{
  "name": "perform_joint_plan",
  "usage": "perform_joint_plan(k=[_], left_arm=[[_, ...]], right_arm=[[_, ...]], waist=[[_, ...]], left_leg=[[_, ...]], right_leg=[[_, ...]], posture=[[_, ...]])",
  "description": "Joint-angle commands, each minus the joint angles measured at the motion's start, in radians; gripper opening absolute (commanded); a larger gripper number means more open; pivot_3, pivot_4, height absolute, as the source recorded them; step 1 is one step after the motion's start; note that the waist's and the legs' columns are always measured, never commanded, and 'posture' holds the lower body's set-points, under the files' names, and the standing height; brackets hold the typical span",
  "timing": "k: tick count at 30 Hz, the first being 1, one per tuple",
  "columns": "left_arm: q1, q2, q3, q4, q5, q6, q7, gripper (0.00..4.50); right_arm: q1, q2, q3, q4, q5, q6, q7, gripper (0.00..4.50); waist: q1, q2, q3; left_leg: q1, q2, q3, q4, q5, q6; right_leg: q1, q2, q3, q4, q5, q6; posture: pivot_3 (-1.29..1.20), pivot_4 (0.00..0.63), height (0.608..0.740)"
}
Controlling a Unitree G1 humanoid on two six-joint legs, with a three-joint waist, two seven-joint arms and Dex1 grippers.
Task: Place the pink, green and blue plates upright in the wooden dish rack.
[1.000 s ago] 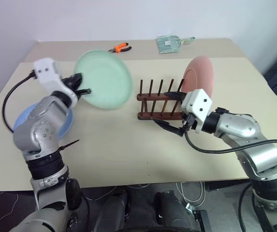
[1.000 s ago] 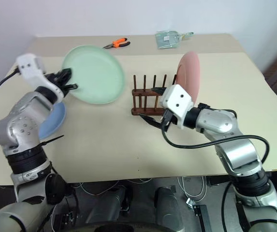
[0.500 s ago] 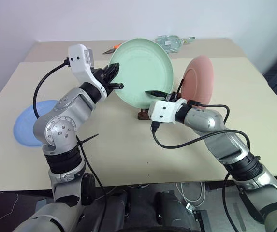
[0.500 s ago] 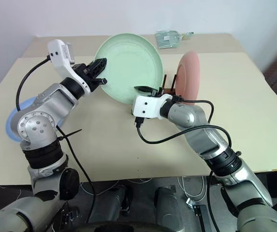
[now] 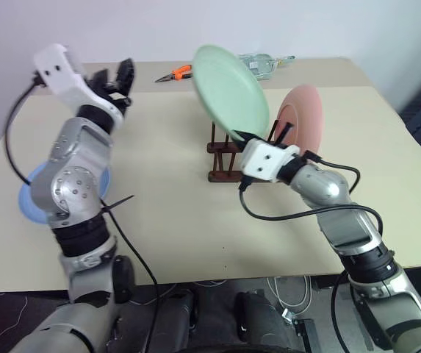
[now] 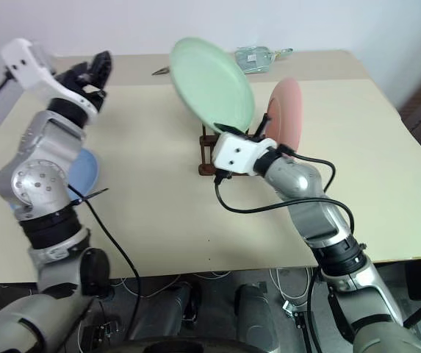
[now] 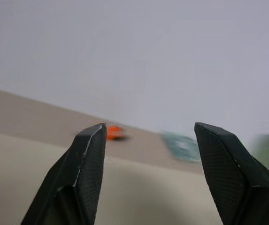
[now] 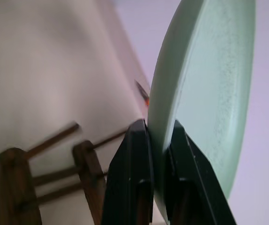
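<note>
left pincer [image 5: 114,79] upper left, jaws apart, empty | blue plate [image 5: 28,197] flat on desk [image 5: 159,206], left | we hold green plate [image 5: 231,92] by its lower rim in right pincer [image 8: 158,154], tilted, just above rack [image 5: 223,156], centre | pink plate [image 5: 303,121] upright in rack, right

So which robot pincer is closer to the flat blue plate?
Left. The left pincer hangs open above the round light blue plastic plate; the right pincer grips the pale green plate over by the wooden rack.

The left gripper [image 5: 116,76] is hanging raised with its fingers [image 7: 85,173] spread; the right gripper [image 8: 158,140] is pinching the green plate [image 5: 230,92] by its rim.
</note>
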Motion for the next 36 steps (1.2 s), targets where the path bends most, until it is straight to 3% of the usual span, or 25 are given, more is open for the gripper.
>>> perform_joint_plan(k=[1, 3, 5, 11, 24, 27, 31, 36], left_arm=[[0.111, 0.131, -0.167, 0.024, 0.165, -0.165, -0.173, 3.15], [0.227, 0.182, -0.278, 0.012, 0.201, -0.246, -0.311, 3.15], [0.307, 0.158, -0.278, 0.009, 0.104, -0.23, -0.41, 3.15], [0.456, 0.205, -0.383, -0.041, 0.085, -0.263, -0.639, 3.15], [0.491, 0.205, -0.397, -0.078, 0.096, -0.259, -0.686, 3.15], [0.497, 0.205, -0.397, -0.087, 0.096, -0.256, -0.684, 3.2], [0.501, 0.207, -0.396, -0.091, 0.098, -0.256, -0.683, 3.2], [0.505, 0.209, -0.397, -0.093, 0.105, -0.257, -0.679, 3.2]], right_arm=[[0.009, 0.073, -0.164, -0.146, 0.258, 0.132, 0.012, 0.0], [0.006, 0.148, -0.259, -0.207, 0.462, 0.283, -0.02, 0.0], [0.003, 0.208, -0.338, -0.247, 0.621, 0.402, -0.071, 0.0], [0.032, 0.212, -0.401, -0.294, 0.8, 0.547, -0.128, 0.0], [0.046, 0.15, -0.381, -0.206, 0.848, 0.632, -0.172, 0.0], [0.046, 0.131, -0.364, -0.2, 0.831, 0.62, -0.165, 1.13], [0.037, 0.095, -0.331, -0.21, 0.777, 0.58, -0.159, 3.2], [0.008, -0.009, -0.278, -0.232, 0.636, 0.476, -0.123, 3.2]], waist=[[0.0, 0.0, 0.0], [0.001, 0.001, 0.0], [0.006, 0.001, -0.001], [0.002, 0.002, 0.0], [0.001, 0.002, 0.0], [0.002, 0.002, 0.0], [0.002, 0.002, 0.0], [0.004, 0.002, 0.0]], left_leg=[[0.0, 0.0, 0.0, -0.001, 0.0, 0.0], [0.0, 0.0, 0.0, -0.001, -0.001, 0.001], [0.001, 0.0, 0.0, -0.001, -0.005, 0.004], [0.001, 0.001, -0.001, -0.002, -0.006, 0.005], [0.001, 0.001, -0.001, -0.002, -0.006, 0.005], [0.001, 0.001, -0.001, -0.002, -0.006, 0.005], [0.001, 0.001, -0.001, -0.002, -0.005, 0.005], [0.001, 0.001, 0.0, -0.001, -0.006, 0.005]], right_leg=[[0.0, 0.0, 0.0, 0.0, 0.0, 0.0], [0.0, -0.001, 0.0, 0.0, 0.0, -0.001], [0.001, -0.003, 0.001, 0.0, 0.0, -0.001], [0.0, -0.004, 0.002, 0.0, -0.003, -0.007], [0.0, -0.004, 0.002, 0.0, -0.004, -0.008], [0.0, -0.004, 0.002, 0.0, -0.004, -0.008], [0.0, -0.004, 0.002, 0.0, -0.004, -0.008], [0.0, -0.004, 0.001, 0.0, -0.004, -0.008]], posture=[[0.0, 0.15, 0.719], [0.0, 0.15, 0.719], [0.0, 0.15, 0.719], [0.0, 0.15, 0.719], [0.0, 0.15, 0.719], [0.0, 0.15, 0.719], [0.0, 0.15, 0.719], [0.0, 0.15, 0.719]])
